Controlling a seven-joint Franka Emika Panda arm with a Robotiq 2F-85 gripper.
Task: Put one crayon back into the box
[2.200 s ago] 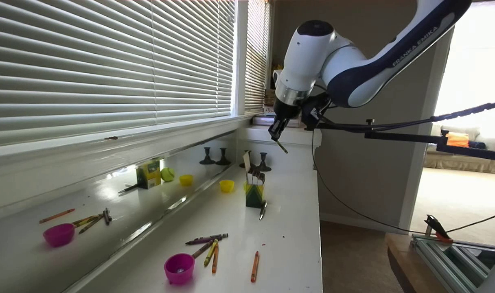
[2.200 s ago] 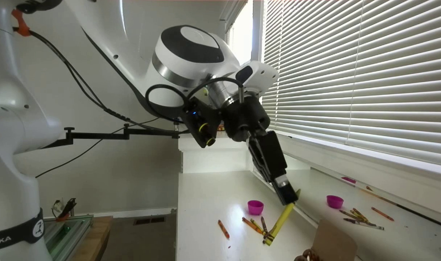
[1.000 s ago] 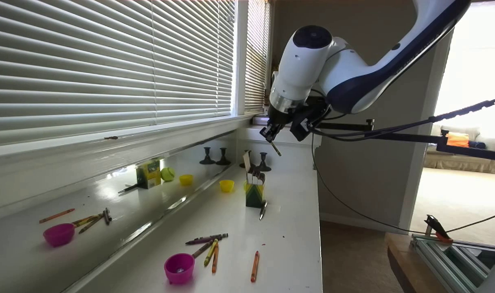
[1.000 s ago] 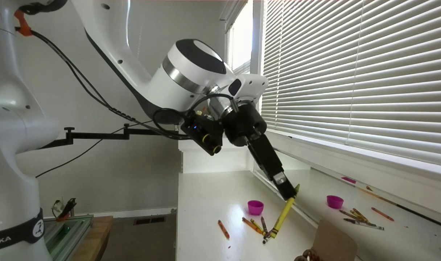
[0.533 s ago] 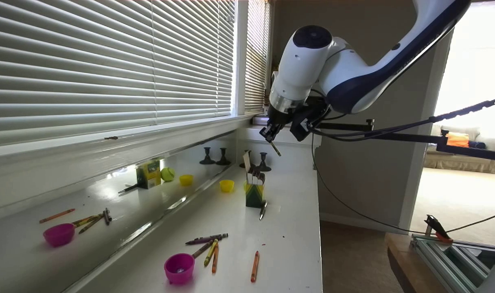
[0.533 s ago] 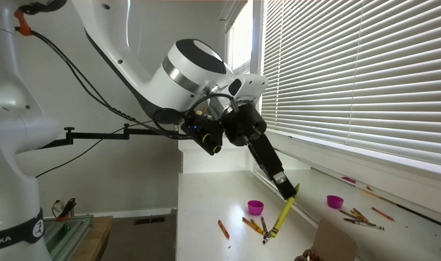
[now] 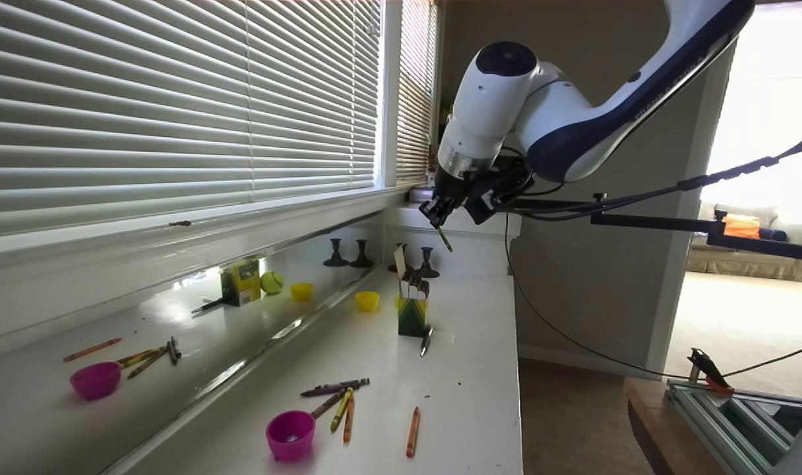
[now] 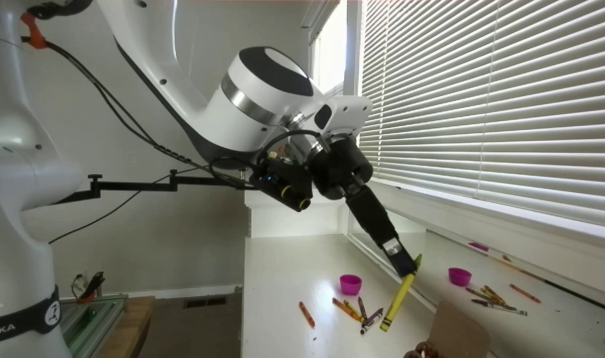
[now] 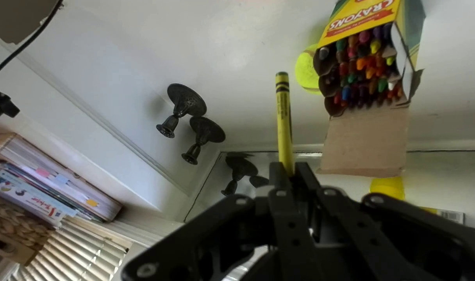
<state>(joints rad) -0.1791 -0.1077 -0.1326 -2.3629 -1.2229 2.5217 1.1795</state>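
Observation:
My gripper (image 9: pixel 289 171) is shut on a yellow crayon (image 9: pixel 284 121), holding it near one end. The crayon's banded flat end points away from the fingers. In both exterior views the gripper (image 7: pixel 434 214) (image 8: pixel 407 268) is in the air, with the crayon (image 7: pixel 445 239) (image 8: pixel 398 304) slanting down, apart from everything. The green and yellow crayon box (image 9: pixel 358 19) stands open, full of crayons, to the right of the held crayon in the wrist view. It stands upright in an exterior view (image 7: pixel 412 318); in the other only its brown flap (image 8: pixel 456 333) and top show.
A tennis ball (image 9: pixel 307 70) and a pen (image 7: pixel 427 341) are beside the box. Dark candle holders (image 7: pixel 427 262) stand at the far end. A yellow cup (image 7: pixel 367 301), magenta cup (image 7: pixel 290 435) and loose crayons (image 7: pixel 348 415) lie along the mirrored ledge wall (image 7: pixel 196 343).
The gripper first lowered slightly and moved left in an exterior view, then paused. In the last half second it shifted slightly toward the window side, with the crayon still held.

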